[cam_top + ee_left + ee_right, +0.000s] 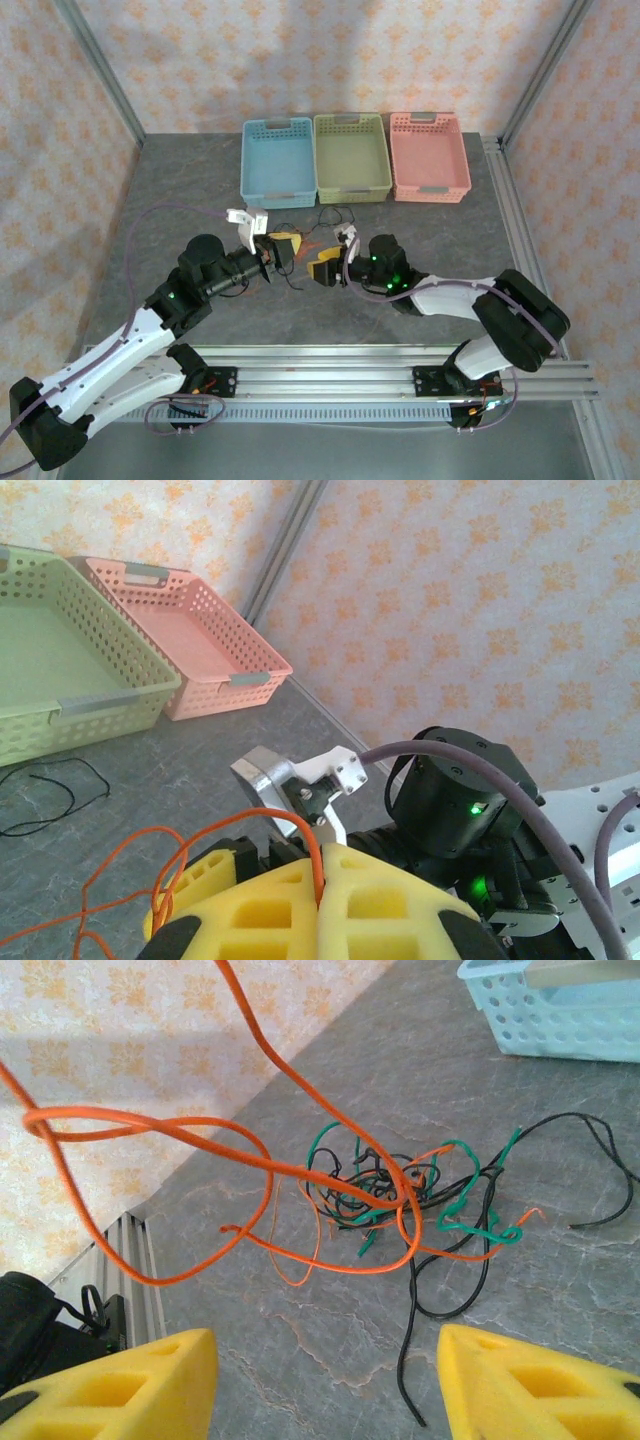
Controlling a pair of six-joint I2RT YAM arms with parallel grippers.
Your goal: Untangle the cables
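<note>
While our left end effector (321,868) clamps the orange cable (120,1118) and the right end effector (325,1360) gapes open, pulling could cinch the cable tangle (400,1195) (mid-frame, on the surface (570,1300)) tighter.

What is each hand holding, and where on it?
Left hand: thin orange wire, pinched mid-length between its shut yellow foam fingers. Right hand: open, nothing held.
</note>
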